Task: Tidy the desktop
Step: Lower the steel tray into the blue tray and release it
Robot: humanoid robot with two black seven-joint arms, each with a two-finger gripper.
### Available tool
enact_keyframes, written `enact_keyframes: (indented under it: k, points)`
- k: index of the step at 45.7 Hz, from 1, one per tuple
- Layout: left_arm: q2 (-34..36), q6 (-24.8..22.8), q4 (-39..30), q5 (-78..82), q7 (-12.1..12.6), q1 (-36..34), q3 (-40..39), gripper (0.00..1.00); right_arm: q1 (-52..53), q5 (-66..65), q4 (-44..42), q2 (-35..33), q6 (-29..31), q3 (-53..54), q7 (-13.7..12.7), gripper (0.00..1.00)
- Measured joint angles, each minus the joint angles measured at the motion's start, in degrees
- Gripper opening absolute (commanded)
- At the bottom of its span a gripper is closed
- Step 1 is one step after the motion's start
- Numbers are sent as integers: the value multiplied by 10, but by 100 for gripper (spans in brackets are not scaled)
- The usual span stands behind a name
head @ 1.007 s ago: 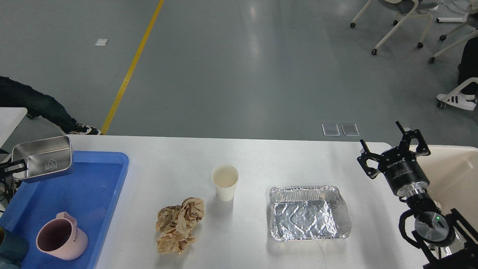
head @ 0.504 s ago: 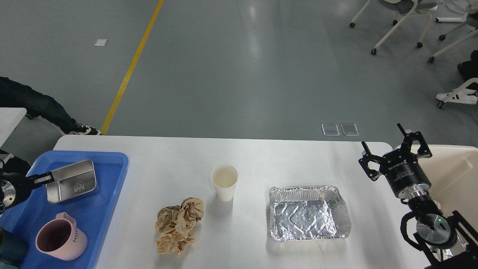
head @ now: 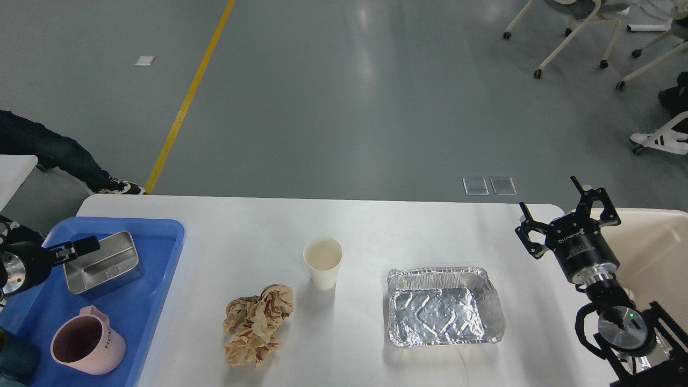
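Across nearly the whole lower view runs the white counter, i.e. the desktop to tidy. Blue tray sits at its left end w/ a steel box and pink mug inside; cream bin at right. Loose on the counter: foil tray, crumpled brown paper, paper cup. Right end effector hangs open, empty, near the bin. Left end effector is at the steel box rim; it has let go. Risk: foil tray is thin, prob. buckles under a hard pinch; cup is light, a brush from a passing arm could tip it.
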Motion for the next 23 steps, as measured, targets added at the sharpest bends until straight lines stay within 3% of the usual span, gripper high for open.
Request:
enact_keyframes:
  k: [15, 23]
  points:
    - [145, 58, -348, 0, 5, 5, -32, 96, -1, 0, 1, 0, -1, -1, 0, 100]
    - [207, 62, -446, 1, 9, 6, -33, 96, -1, 0, 1, 0, -1, -1, 0, 100]
